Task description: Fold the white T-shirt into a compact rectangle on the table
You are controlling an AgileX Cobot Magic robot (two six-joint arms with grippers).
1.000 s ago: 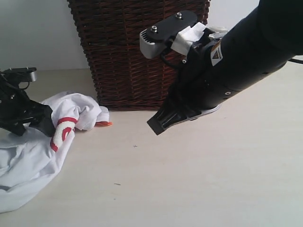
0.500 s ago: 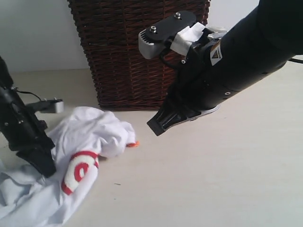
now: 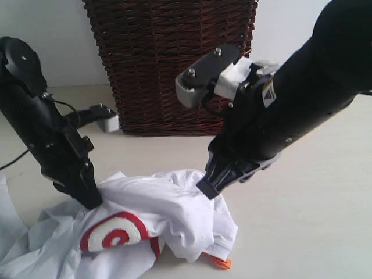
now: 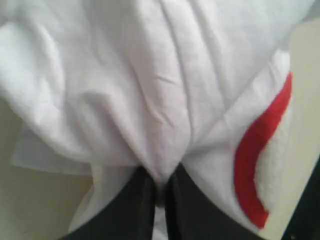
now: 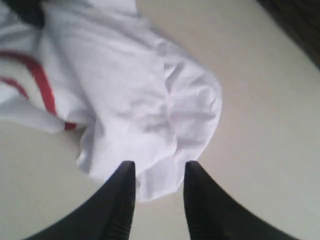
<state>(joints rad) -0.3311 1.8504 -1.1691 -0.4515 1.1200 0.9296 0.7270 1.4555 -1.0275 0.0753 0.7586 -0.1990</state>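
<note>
Two claws, one shirt. The black left claw (image 4: 159, 200) is clenched on a pinched ridge of the crumpled white cotton T-shirt (image 3: 174, 203), its tips buried in cloth in the exterior view. The black right claw (image 5: 157, 195) stands parted, by a rounded fold at the shirt's edge; whether it touches the cloth I cannot tell. The shirt lies heaped on the pale beige counter (image 3: 302, 232), running off the exterior view's lower left. One fuzzy letter ringed in red (image 3: 116, 232) shows, unreadable, and one small orange tag (image 3: 220, 263) pokes out beneath. One dark brown wicker basket (image 3: 168, 58) stands behind, its top cut off.
</note>
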